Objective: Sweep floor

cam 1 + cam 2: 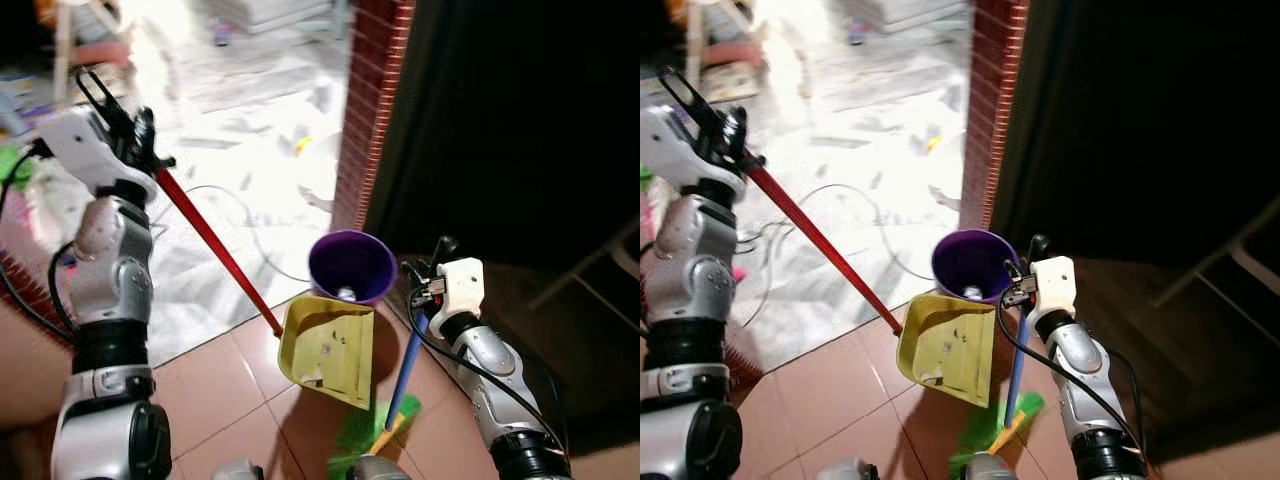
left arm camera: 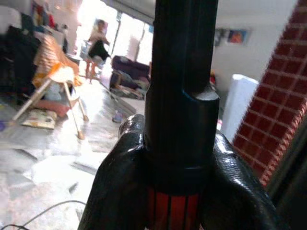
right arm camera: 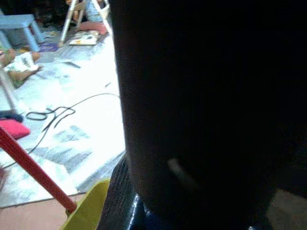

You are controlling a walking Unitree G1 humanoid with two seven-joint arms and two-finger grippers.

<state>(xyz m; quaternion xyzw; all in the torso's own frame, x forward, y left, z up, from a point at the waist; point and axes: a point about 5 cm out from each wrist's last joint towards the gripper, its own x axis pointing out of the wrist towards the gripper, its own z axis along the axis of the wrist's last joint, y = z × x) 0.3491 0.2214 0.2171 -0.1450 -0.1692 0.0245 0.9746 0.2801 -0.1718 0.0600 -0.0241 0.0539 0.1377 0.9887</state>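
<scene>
A yellow dustpan [image 1: 328,350] with bits of debris is held tilted above the brown tiles, its long red handle [image 1: 215,245] rising up to the left. My left gripper [image 1: 135,135] is shut on the handle's black top [image 2: 184,96]. A broom with a blue shaft [image 1: 405,370] and green bristles [image 1: 365,432] stands just right of the dustpan. My right gripper [image 1: 425,285] is shut on the shaft's upper end. A purple bin [image 1: 351,265] stands right behind the dustpan.
A red brick pillar [image 1: 368,90] rises behind the bin, with a dark room to its right. A cable [image 1: 250,225] lies on the pale marble floor at the left. A person [image 2: 98,45] and a folding stand [image 2: 57,81] are far back.
</scene>
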